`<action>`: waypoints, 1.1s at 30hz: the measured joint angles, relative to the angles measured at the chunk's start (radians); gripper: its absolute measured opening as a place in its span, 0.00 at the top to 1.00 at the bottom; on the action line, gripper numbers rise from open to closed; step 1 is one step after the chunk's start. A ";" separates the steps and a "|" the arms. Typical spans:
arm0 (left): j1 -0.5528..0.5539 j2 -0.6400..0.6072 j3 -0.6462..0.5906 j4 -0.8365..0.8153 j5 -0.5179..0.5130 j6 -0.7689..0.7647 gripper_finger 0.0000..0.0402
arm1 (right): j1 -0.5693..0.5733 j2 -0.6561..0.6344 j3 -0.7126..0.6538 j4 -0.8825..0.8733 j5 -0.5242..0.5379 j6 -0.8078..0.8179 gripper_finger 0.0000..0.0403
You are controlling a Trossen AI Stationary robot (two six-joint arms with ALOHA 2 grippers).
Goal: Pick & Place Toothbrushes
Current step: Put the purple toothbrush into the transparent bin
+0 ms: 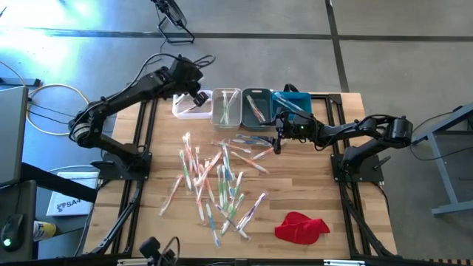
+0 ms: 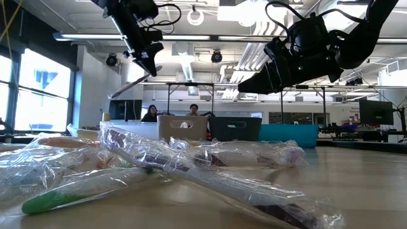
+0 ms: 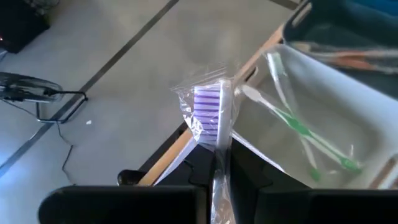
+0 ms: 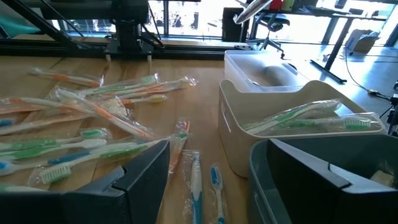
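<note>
Wrapped toothbrushes (image 1: 214, 185) lie scattered across the middle of the wooden table (image 1: 310, 192), a red cloth (image 1: 301, 227) lower right, four bins (image 1: 242, 107) along the upper edge, the left gripper (image 1: 198, 97) over the white bin (image 1: 191, 106), the right gripper (image 1: 278, 144) just below the blue one.

You see a purple-bristled toothbrush (image 3: 210, 111) in clear wrap, and green-handled ones (image 4: 311, 118) in the beige bin (image 4: 249, 134). A red cloth (image 1: 301, 227) lies on your pale wood table (image 1: 325, 185).

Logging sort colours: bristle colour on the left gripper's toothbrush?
Purple and white bristles on the toothbrush; clearest in left wrist view.
</note>
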 joint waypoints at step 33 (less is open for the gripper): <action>0.116 0.000 0.000 0.021 0.029 -0.008 0.94 | 0.000 0.000 0.000 0.000 0.000 0.000 0.35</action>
